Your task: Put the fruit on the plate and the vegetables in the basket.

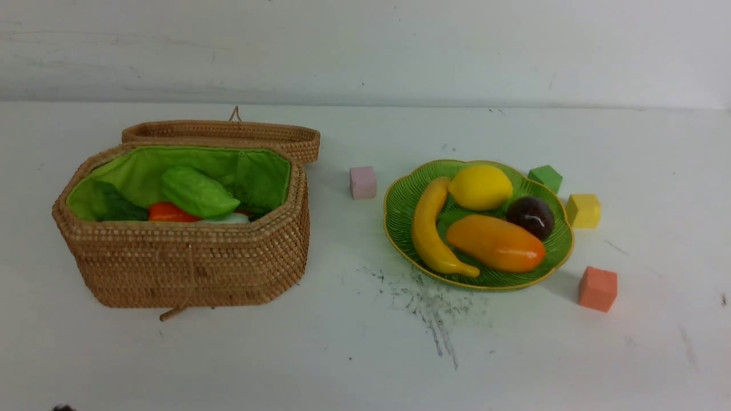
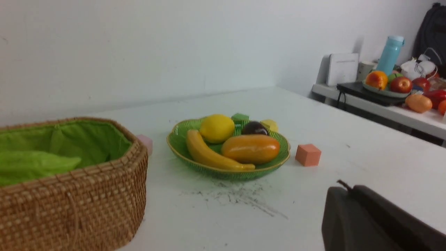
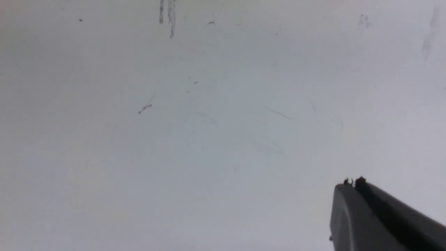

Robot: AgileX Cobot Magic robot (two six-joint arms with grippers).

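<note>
Fruit [image 1: 495,242] fills the plate [image 1: 400,201] at right, vegetables [image 1: 197,191] the basket [image 1: 188,262] at left; both claws closed, empty.

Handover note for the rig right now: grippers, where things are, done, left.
Left gripper: shut, empty, clear of everything.
Right gripper: shut, empty, over bare table.
Plate: holds banana, lemon, mango, maroon ball.
Basket, lid open: green gourd, carrot and something white, likely the radish, mostly hidden.
Done: sorting looks complete.
Left: nothing apparent; foam cubes stay on the table.
</note>
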